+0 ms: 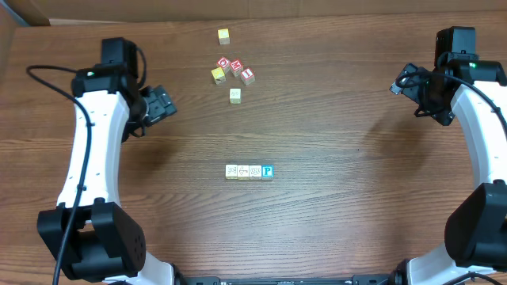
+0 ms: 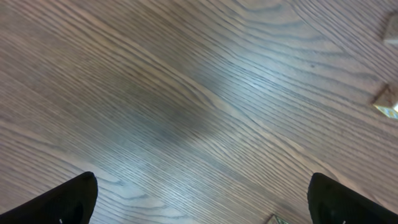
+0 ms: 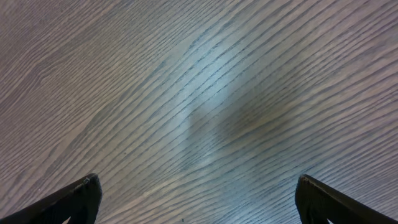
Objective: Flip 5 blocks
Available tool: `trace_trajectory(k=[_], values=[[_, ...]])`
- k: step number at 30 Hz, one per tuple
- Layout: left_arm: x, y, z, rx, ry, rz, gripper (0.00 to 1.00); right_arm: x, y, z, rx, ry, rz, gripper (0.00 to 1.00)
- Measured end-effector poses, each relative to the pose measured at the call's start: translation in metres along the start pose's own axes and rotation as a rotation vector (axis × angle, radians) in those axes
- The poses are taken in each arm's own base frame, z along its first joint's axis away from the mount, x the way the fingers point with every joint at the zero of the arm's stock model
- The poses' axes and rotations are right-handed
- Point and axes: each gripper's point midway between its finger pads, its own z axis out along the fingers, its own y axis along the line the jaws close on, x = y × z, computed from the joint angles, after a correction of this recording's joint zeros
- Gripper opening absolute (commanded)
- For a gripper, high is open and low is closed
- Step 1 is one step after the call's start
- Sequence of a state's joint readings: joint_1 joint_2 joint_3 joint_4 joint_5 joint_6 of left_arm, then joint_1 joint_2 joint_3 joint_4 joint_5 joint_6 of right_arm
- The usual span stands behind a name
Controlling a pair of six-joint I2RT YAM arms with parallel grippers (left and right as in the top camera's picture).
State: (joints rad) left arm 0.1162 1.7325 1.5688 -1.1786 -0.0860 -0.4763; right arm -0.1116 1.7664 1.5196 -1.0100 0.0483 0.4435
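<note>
A short row of pale cream blocks (image 1: 243, 171) lies at the table's middle, with the blue "P" block (image 1: 268, 171) at its right end. One more cream block (image 1: 235, 95) sits alone farther back. My left gripper (image 1: 162, 101) hovers at the left, well apart from the row. In the left wrist view the gripper (image 2: 202, 199) is open over bare wood, nothing between its fingers (image 2: 74, 199). My right gripper (image 1: 408, 81) is at the far right, away from every block. The right wrist view shows this gripper (image 3: 199, 199) open too, with only wood under it.
Red-and-white cubes (image 1: 236, 67) and a yellow cube (image 1: 218, 74) cluster just behind the lone cream block. Another yellowish cube (image 1: 224, 36) lies near the back edge. Cube corners (image 2: 387, 102) show at the right edge of the left wrist view.
</note>
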Motion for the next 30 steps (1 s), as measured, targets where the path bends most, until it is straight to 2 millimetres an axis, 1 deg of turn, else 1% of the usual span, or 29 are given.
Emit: trace_trajectory(k=[3, 9, 13, 14, 15, 16, 17, 18, 19, 20, 22, 24, 25, 26, 28, 30], values=[[-0.002, 0.004, 0.000, -0.003, 0.000, -0.010, 1.00, 0.000, 0.000, 0.000, 0.000, 0.000, 0.000, 1.00], [-0.002, 0.003, 0.000, -0.002, 0.000, -0.009, 1.00, -0.001, 0.000, 0.000, -0.002, -0.003, 0.001, 1.00], [-0.002, 0.003, 0.000, -0.002, 0.000, -0.010, 1.00, -0.011, 0.014, -0.001, -0.068, -0.038, 0.013, 1.00], [-0.002, 0.003, 0.000, -0.002, 0.000, -0.009, 1.00, -0.012, 0.019, -0.001, -0.096, -0.039, 0.014, 0.98], [-0.002, 0.003, 0.000, -0.002, -0.001, -0.010, 1.00, -0.012, 0.024, -0.002, -0.119, -0.038, 0.012, 0.73], [-0.002, 0.003, 0.000, -0.002, 0.000, -0.010, 1.00, -0.013, 0.029, -0.002, -0.146, -0.035, 0.004, 0.52], [-0.002, 0.003, 0.000, -0.002, 0.000, -0.010, 1.00, -0.011, 0.034, -0.003, -0.179, -0.024, 0.001, 0.21], [-0.002, 0.003, 0.000, -0.002, 0.000, -0.010, 1.00, -0.009, 0.040, -0.004, -0.209, -0.010, -0.004, 0.13], [-0.002, 0.003, 0.000, -0.002, 0.000, -0.010, 1.00, -0.006, 0.047, -0.006, -0.241, 0.004, -0.009, 0.11], [-0.002, 0.003, 0.000, -0.002, 0.000, -0.010, 1.00, -0.002, 0.053, -0.007, -0.263, 0.016, -0.017, 0.04], [-0.002, 0.003, 0.000, -0.002, 0.000, -0.009, 1.00, 0.005, 0.065, -0.008, -0.289, 0.028, -0.038, 0.04], [-0.002, 0.003, 0.000, -0.002, 0.000, -0.010, 1.00, 0.016, 0.085, -0.010, -0.315, 0.032, -0.085, 0.04], [-0.002, 0.003, 0.000, -0.002, 0.000, -0.010, 1.00, 0.025, 0.102, -0.012, -0.333, 0.029, -0.123, 0.04], [-0.002, 0.003, 0.000, -0.002, 0.000, -0.010, 1.00, 0.032, 0.114, -0.013, -0.345, 0.026, -0.149, 0.04], [-0.002, 0.003, 0.000, -0.002, 0.000, -0.010, 1.00, 0.052, 0.145, -0.014, -0.367, 0.018, -0.215, 0.04], [-0.001, 0.003, 0.000, -0.002, 0.000, -0.010, 1.00, 0.076, 0.178, -0.012, -0.387, 0.004, -0.279, 0.07]])
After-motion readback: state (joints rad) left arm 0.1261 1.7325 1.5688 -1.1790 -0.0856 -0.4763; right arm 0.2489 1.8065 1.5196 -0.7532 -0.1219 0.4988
